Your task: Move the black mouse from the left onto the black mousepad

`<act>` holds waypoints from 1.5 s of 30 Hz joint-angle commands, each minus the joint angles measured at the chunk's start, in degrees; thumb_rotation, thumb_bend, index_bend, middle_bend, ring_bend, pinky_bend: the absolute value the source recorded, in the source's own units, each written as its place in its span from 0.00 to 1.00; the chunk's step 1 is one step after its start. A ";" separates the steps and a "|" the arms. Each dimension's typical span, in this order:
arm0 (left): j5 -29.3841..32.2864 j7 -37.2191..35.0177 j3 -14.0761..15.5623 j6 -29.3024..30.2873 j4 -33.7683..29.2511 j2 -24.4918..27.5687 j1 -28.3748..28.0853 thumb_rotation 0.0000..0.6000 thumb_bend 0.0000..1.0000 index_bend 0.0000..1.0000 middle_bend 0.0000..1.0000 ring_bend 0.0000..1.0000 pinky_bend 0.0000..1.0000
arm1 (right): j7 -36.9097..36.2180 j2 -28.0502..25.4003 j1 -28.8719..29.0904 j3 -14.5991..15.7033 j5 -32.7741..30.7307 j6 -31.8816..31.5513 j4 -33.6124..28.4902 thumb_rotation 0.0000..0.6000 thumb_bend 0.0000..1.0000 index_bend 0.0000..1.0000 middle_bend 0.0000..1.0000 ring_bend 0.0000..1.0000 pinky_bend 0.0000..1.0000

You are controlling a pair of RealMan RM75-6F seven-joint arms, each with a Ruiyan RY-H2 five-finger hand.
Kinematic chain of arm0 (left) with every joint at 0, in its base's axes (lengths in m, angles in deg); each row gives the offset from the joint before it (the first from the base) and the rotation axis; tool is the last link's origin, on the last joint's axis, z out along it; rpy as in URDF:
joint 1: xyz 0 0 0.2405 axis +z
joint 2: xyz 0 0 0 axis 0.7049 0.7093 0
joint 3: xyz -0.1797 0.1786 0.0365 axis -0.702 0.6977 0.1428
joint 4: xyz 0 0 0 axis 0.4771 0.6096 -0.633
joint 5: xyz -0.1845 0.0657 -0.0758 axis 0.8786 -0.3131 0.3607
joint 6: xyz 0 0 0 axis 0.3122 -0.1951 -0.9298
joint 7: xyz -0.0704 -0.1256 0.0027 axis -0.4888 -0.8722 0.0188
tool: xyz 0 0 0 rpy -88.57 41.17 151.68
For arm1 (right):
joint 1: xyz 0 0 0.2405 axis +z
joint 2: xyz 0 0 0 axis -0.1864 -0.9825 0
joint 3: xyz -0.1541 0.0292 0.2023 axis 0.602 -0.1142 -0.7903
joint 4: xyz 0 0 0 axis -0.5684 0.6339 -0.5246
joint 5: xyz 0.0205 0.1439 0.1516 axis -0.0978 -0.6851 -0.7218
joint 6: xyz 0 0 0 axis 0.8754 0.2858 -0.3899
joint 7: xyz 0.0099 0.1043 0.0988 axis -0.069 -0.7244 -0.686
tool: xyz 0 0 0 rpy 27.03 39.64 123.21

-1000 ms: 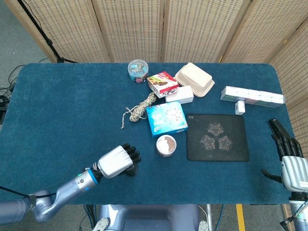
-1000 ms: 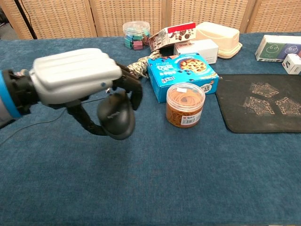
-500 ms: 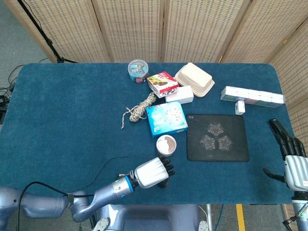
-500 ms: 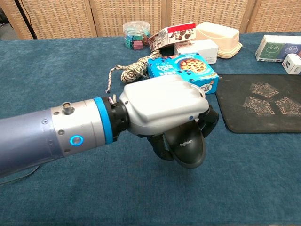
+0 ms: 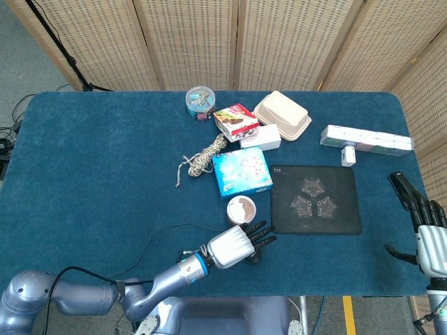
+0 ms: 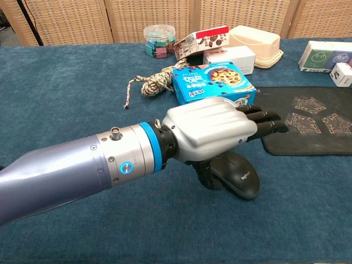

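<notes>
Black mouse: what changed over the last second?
The left hand carried the black mouse rightward across the table, set it down short of the black mousepad, and opened, fingers now stretched flat above it. The right hand, the mousepad and the clutter behind stayed put.

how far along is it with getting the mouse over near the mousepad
Partly done. The black mouse lies on the blue cloth just short of the black mousepad. The left hand hovers over it, fingers spread. Left: moving the hand away from the mouse.
</notes>
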 commanded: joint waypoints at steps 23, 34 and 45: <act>-9.86 -23.91 8.05 34.27 -15.37 46.85 23.91 1.00 0.11 0.00 0.00 0.00 0.00 | 11.46 0.51 3.81 1.03 2.65 4.25 -8.19 1.00 0.00 0.00 0.00 0.00 0.00; -1.14 -33.40 10.83 42.34 -12.71 49.84 36.60 1.00 0.11 0.00 0.00 0.00 0.00 | 16.33 0.84 6.27 4.35 7.01 9.17 -19.64 1.00 0.00 0.00 0.00 0.00 0.00; -1.70 -38.75 9.19 43.00 -11.17 51.16 38.58 1.00 0.11 0.00 0.00 0.00 0.00 | 30.46 12.16 9.02 4.66 3.96 13.75 -23.34 1.00 0.00 0.00 0.00 0.00 0.00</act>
